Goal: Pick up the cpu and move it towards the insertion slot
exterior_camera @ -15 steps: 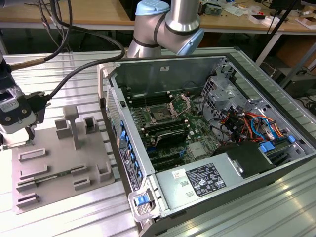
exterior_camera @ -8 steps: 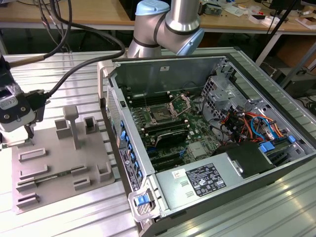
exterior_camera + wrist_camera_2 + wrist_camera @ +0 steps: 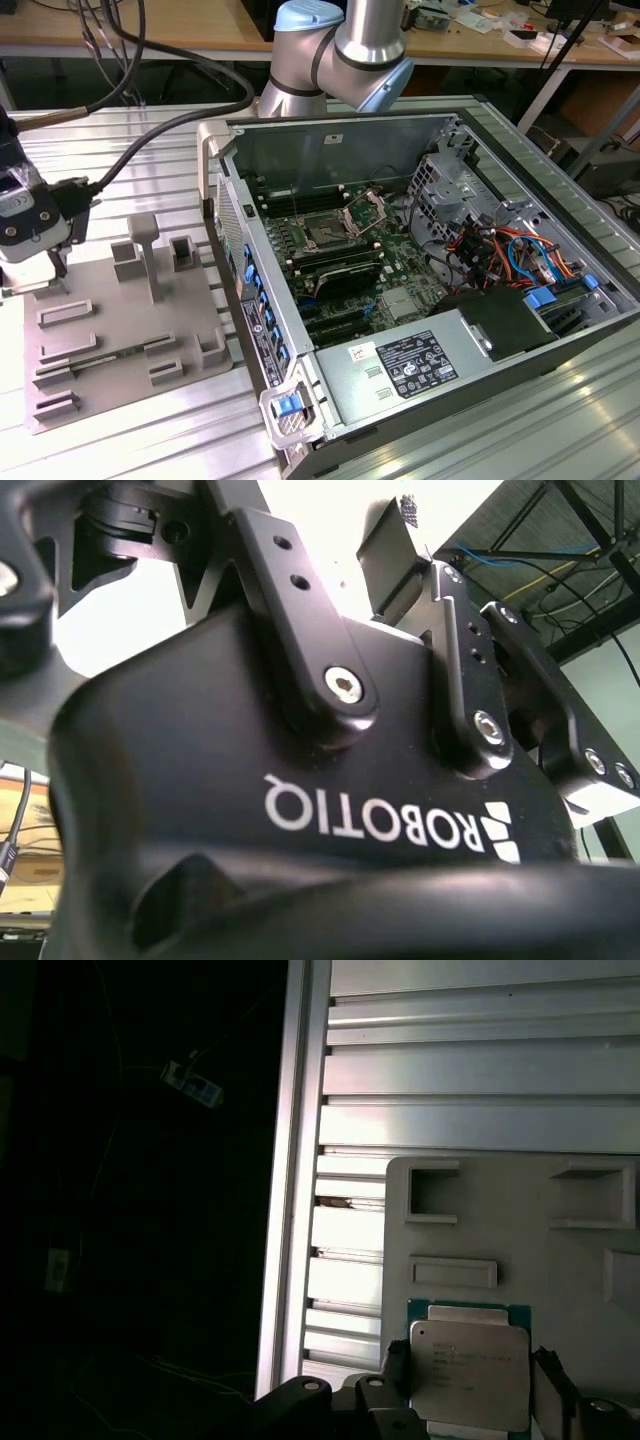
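The cpu [image 3: 468, 1370], a flat square chip with a pale metal top and a thin green rim, lies over the grey plastic tray [image 3: 520, 1230] in the first wrist view. My gripper [image 3: 470, 1392] has a dark finger pressed against each side of it. In the exterior view, the gripper [image 3: 45, 275] hangs low over the tray [image 3: 120, 330] at the exterior view's far left. The insertion slot [image 3: 325, 233], a dark square socket with its metal bracket swung up, sits on the motherboard inside the open computer case, well toward the exterior view's right of the gripper.
The open computer case [image 3: 420, 250] has a raised side wall [image 3: 240, 260] facing the tray. Raised blocks [image 3: 145, 250] stand on the tray. Thick black cables [image 3: 150, 130] run to the gripper. The ribbed aluminium table [image 3: 480, 1070] ends at an edge close to the tray.
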`<state>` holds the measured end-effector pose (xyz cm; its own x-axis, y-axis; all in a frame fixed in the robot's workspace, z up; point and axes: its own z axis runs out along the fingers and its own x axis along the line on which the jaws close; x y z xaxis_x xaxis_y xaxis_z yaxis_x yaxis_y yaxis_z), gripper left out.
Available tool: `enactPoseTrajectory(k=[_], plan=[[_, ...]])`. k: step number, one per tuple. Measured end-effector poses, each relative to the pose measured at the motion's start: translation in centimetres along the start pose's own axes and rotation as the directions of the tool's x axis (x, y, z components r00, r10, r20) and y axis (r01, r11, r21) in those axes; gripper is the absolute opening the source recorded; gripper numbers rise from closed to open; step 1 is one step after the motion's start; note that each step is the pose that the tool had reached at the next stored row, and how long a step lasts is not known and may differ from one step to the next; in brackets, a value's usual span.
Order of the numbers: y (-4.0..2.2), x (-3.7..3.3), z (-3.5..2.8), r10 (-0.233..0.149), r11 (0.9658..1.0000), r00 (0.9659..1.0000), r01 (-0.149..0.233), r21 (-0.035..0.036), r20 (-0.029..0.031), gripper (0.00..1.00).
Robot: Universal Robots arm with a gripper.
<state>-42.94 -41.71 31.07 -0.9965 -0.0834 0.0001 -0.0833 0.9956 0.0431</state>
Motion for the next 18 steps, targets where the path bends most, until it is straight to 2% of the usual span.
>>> enactPoseTrajectory(k=[18], plan=[[0.05, 0.0, -1.02, 0.0, 1.0, 1.0, 0.0, -0.0024, 0.0002, 0.55]])
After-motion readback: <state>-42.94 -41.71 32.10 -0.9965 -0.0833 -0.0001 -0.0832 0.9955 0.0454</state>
